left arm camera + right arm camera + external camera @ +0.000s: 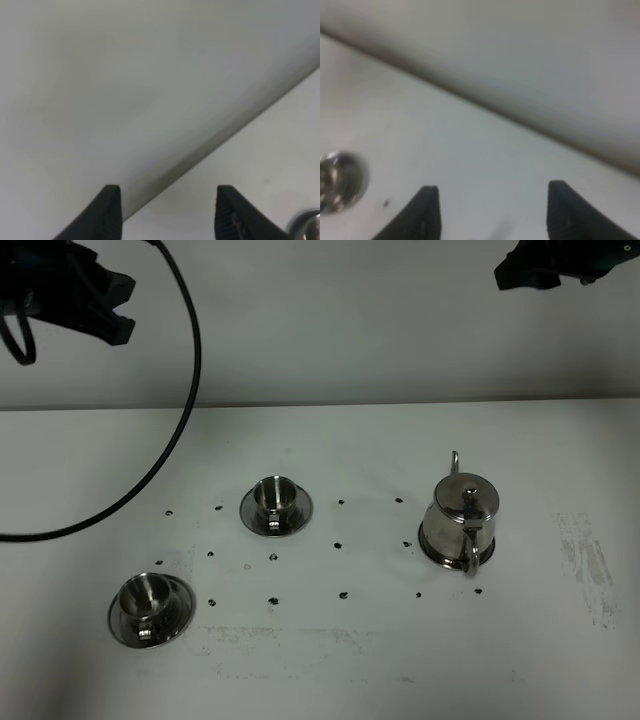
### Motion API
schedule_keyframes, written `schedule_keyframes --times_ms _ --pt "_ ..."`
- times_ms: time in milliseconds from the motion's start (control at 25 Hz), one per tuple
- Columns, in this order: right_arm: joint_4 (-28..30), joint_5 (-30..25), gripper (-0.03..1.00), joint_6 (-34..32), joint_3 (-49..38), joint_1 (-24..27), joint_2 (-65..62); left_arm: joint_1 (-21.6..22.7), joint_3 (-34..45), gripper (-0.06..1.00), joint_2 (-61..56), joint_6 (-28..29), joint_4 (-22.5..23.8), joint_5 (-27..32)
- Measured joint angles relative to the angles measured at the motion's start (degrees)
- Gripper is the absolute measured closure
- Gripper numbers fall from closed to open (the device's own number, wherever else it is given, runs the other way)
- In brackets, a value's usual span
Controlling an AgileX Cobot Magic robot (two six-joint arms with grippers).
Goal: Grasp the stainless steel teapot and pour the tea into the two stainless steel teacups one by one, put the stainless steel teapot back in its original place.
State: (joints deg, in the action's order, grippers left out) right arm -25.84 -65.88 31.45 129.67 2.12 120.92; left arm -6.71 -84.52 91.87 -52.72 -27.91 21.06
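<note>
The stainless steel teapot [461, 517] stands upright at the right of the table, with its loop handle toward the front and its spout toward the back. One steel teacup [273, 496] sits on a saucer [299, 518] near the middle. The other teacup [146, 596] sits on a saucer [180, 612] at the front left. No tea shows. My left gripper [167, 216] and my right gripper [492, 216] are open and empty, held high above the back of the table, far from the teapot and cups.
A black cable [180, 420] hangs from the left arm [70, 290] and loops over the table's left side. The right arm [560, 265] is at the top right. Several small dark marks [340, 542] dot the white table. A blurred shiny object shows in each wrist view [307, 227] [340, 187].
</note>
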Motion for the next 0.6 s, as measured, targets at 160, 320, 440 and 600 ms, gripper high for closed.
schedule_keyframes --times_ms 160,320,440,600 --pt "-0.91 -0.98 0.52 -0.06 -8.07 -0.09 -5.34 0.18 10.08 0.50 -8.61 1.18 0.00 -5.06" --pt "-5.29 -0.42 0.54 2.84 -16.84 -0.28 -13.49 1.28 16.06 0.50 -17.03 6.90 0.15 -4.26" --pt "-8.66 1.59 0.56 6.19 -24.51 -0.34 -20.39 2.80 19.22 0.50 -23.59 9.69 1.63 -1.99" --pt "-9.37 4.13 0.57 8.63 -32.81 -0.34 -25.30 5.62 22.92 0.50 -32.24 12.46 2.70 2.66"
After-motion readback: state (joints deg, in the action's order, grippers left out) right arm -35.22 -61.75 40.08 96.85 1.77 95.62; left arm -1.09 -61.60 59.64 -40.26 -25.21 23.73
